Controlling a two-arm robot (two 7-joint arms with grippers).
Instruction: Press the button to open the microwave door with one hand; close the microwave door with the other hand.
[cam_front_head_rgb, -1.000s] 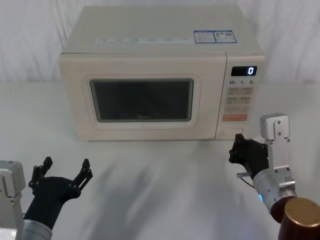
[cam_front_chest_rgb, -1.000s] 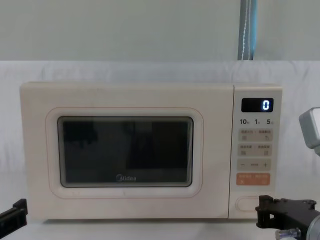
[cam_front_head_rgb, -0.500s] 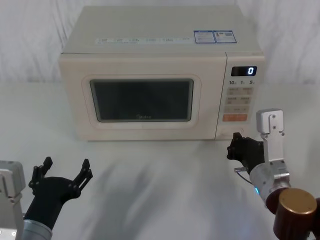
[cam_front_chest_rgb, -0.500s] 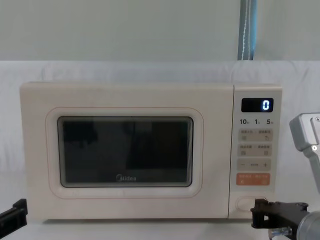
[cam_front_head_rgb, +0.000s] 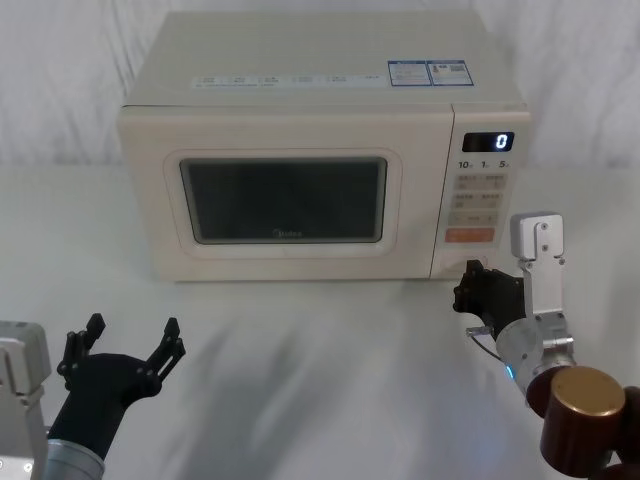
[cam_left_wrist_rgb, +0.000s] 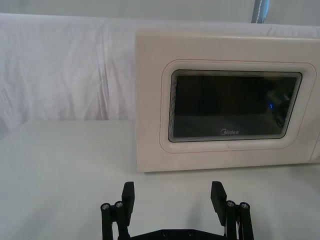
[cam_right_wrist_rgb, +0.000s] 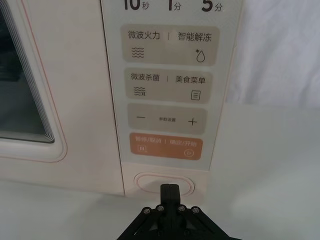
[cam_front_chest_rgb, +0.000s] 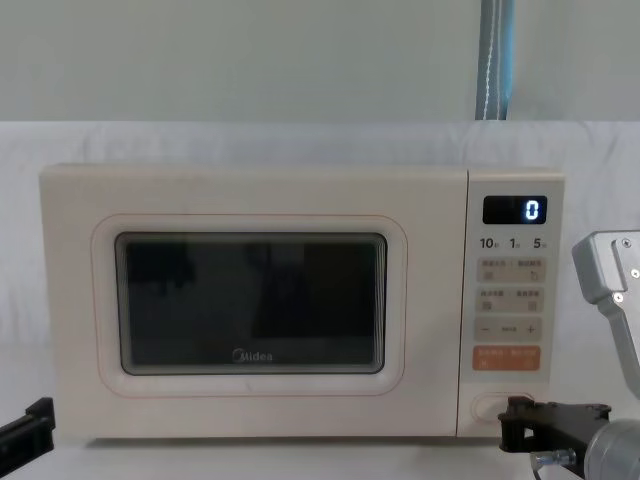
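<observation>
1. The microwave stands on a white-draped table; the microwave door is flush, interior dim.
2. The right gripper, fingers together and holding nothing, points at the button.
3. The left gripper, fingers spread and holding nothing, sits near-left, well apart.

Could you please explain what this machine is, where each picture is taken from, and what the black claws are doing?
It is a two-armed robot facing a cream microwave on a white-covered table. One picture looks down from its head, one looks across from its chest, and one comes from each wrist. The right end effector, fingers shut together and holding nothing, is at the wide plain button at the bottom of the control panel. The left end effector waits open and empty, low and well in front of the microwave door, which is closed.
</observation>
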